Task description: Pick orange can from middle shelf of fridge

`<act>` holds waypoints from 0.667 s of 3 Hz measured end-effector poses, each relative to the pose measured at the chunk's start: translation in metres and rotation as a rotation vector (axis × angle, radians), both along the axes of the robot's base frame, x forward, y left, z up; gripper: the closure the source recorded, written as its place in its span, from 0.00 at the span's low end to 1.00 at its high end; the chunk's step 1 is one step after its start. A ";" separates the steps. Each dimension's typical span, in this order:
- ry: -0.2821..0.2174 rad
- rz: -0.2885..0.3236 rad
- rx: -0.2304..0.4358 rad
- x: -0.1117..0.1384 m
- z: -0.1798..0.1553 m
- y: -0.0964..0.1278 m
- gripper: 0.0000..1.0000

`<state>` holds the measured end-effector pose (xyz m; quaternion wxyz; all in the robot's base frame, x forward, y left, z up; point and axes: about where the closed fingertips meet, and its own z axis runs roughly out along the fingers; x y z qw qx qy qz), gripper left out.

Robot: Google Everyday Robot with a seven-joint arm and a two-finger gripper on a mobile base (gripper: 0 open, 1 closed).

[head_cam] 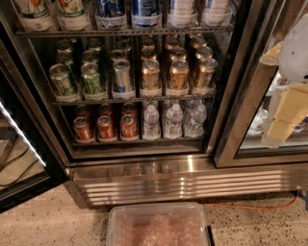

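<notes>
The fridge (183, 182) stands open in front of me. Its middle shelf (130, 100) holds rows of cans. Copper-orange cans fill the right half, with three at the front: one (150, 74), another (178, 74) and a third (206, 72), and more behind them. Green cans (91, 77) stand at the left and a blue-and-silver can (122, 74) in the centre. My gripper (279, 129) hangs at the far right, in front of the closed right-hand glass door. It is well to the right of the orange cans, lower than them, and holds nothing.
Large bottles (144, 12) fill the rack above. The rack below holds red cans (106, 127) and water bottles (173, 120). The open black-framed door (19, 144) juts out at the left. A clear plastic bin (159, 226) sits on the floor before the fridge. An orange cable (250, 206) runs along the floor.
</notes>
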<state>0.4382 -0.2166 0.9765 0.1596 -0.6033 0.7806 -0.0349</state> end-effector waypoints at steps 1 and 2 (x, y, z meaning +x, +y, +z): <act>0.000 0.000 0.000 0.000 0.000 0.000 0.00; 0.047 0.011 0.032 0.010 -0.018 0.016 0.00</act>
